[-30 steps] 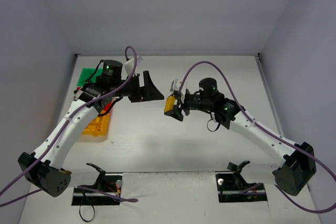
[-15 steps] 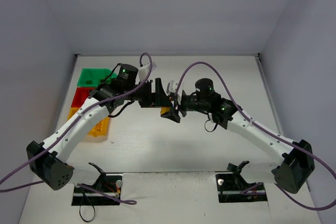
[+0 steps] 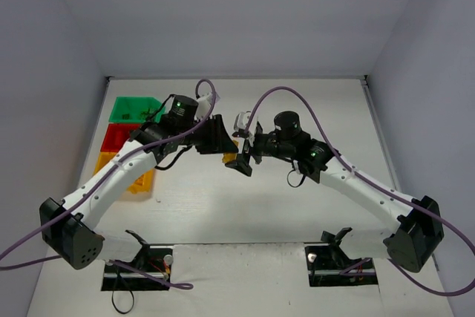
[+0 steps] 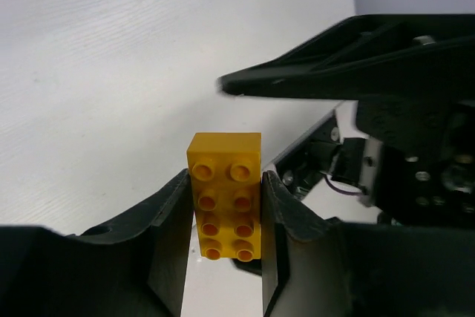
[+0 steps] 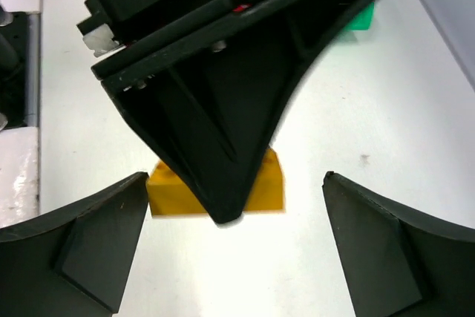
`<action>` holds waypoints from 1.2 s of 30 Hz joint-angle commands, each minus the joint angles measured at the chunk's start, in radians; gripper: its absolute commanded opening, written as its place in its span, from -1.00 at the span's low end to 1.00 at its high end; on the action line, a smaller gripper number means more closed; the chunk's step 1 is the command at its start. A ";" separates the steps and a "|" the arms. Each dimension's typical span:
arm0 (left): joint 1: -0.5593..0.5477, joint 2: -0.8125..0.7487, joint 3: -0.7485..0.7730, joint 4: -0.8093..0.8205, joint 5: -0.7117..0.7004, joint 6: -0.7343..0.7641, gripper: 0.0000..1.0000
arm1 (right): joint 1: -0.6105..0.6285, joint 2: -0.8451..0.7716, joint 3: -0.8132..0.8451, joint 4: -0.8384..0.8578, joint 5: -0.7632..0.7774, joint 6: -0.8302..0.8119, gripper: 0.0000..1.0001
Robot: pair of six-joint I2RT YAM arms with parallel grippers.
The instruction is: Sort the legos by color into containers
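A yellow lego (image 4: 224, 198), two studs wide and several long, is clamped between the fingers of my left gripper (image 4: 225, 177), which is shut on its long sides. Seen from above, the lego (image 3: 231, 158) hangs over the middle of the table where my left gripper (image 3: 225, 146) and right gripper (image 3: 245, 156) meet. My right gripper (image 5: 234, 180) stands open, its fingers wide on either side of the lego (image 5: 167, 198) and clear of it. The green (image 3: 133, 109), red (image 3: 117, 136) and yellow-orange (image 3: 132, 177) containers stand in a column at the left. Other legos show in the green and yellow-orange containers.
Grey walls close in the table on the left, back and right. Purple cables loop above both arms. Two dark cut-outs (image 3: 137, 272) (image 3: 341, 266) lie at the near edge by the arm bases. A corner of the green container (image 5: 358, 18) shows in the right wrist view.
My left arm swung right to meet the right gripper and shut on the yellow lego. My right gripper, which held the lego before, has opened wide.
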 commanded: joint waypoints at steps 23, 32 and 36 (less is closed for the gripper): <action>0.925 -0.126 -0.306 -0.090 -0.486 0.036 -0.35 | -0.073 -0.249 -0.221 0.031 0.470 0.317 1.00; 0.927 -0.183 -0.289 -0.123 -0.497 0.060 0.70 | -0.076 -0.295 -0.217 -0.017 0.615 0.362 1.00; 0.911 -0.225 -0.254 -0.127 -0.400 0.105 0.71 | -0.076 -0.304 -0.171 -0.037 0.767 0.451 1.00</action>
